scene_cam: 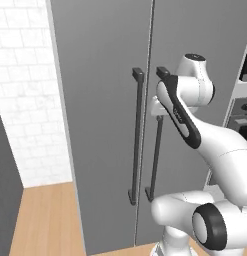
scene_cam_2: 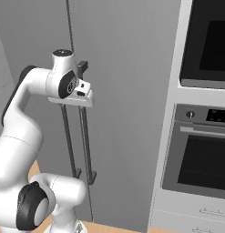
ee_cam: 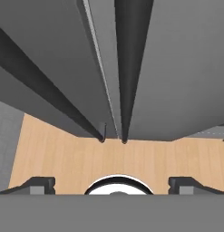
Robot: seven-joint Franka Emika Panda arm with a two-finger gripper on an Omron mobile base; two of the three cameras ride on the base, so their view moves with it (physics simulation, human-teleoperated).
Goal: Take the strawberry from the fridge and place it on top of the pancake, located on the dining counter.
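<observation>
Grey fridge doors, both shut, take up the centre of the left base view, with white brick wall at the upper left and wood floor along the bottom; two dark bar handles run down the middle, the left handle clear and the right handle partly behind the arm's wrist, which sits at centre right just beside them. From the right base view the hand is at upper left, pressed close to the handles, while the wall oven fills the right side. Looking down the hand view, one handle drops from the left edge and the other from the top centre toward the floor, and the pincer stands released — its fingertips wide apart at the bottom corners, holding nothing. No strawberry can be seen; judging by the task it is behind these doors. The risk I see: the handles are side by side, so closing could catch both bars or the wrong one — or slip off, leaving the door shut.
</observation>
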